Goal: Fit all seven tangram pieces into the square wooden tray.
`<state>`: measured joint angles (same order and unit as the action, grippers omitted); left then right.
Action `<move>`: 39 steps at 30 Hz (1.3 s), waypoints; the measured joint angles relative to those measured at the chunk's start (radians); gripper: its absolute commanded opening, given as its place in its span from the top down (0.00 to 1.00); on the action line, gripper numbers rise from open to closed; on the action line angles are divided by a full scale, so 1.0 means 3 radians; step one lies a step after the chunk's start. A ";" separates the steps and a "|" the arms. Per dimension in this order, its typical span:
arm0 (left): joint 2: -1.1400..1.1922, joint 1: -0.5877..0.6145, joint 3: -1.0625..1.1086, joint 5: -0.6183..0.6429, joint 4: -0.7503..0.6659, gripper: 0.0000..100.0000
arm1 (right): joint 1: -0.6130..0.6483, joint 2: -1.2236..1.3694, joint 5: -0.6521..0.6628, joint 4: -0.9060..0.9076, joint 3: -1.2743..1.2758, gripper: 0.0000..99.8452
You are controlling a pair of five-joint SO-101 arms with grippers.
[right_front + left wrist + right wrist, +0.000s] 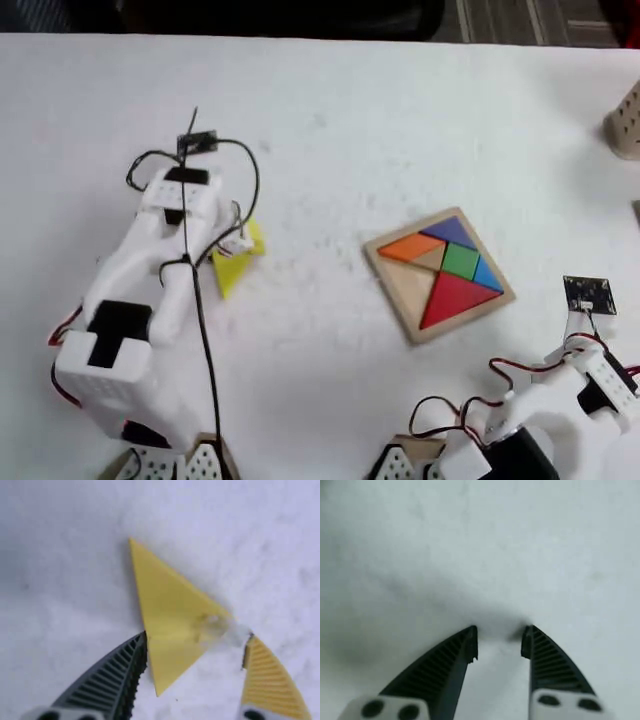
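The yellow triangle [170,615] lies flat on the white table [400,120], well to the left of the wooden tray [408,288], and sits between the fingers of the left gripper [195,642]. That gripper is spread wide around it. The dark finger [125,670] touches one edge of the triangle, while the other finger [267,677] stands just off the opposite corner. In the high view the left arm reaches over the triangle and covers part of it. The tray holds orange, blue, green and red pieces [455,298], with bare wood showing on its left side. The right gripper [499,642] hangs over bare table near the tray, with its fingers slightly parted and nothing between them.
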<state>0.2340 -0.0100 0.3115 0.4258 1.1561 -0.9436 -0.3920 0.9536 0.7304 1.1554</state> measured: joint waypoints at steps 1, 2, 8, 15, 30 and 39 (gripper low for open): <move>0.0000 0.0000 -0.0010 0.0061 0.0000 0.57 | 0.0000 0.0000 0.0000 0.0000 0.0000 0.84; 0.0000 0.0000 -0.0010 0.0123 0.0005 0.57 | 0.0000 0.0000 0.0000 0.0000 0.0000 0.84; 0.0210 0.0000 -0.0066 0.0245 0.0020 0.57 | 0.0041 0.0000 0.0000 0.0000 0.0000 0.84; 0.0542 0.0041 -0.0338 0.0261 0.0066 0.57 | 0.0051 0.0000 0.0000 0.0000 0.0000 0.84; 0.0573 0.0036 -0.0471 -0.0215 0.0031 0.89 | 0.0051 0.0000 0.0000 0.0000 0.0000 0.84; 0.0578 0.0061 -0.0471 -0.0302 0.0051 0.78 | 0.0051 0.0000 0.0000 0.0000 0.0000 0.84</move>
<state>0.4074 0.0084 0.1703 0.3353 1.1715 -0.9283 -0.3920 0.9536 0.7304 1.1554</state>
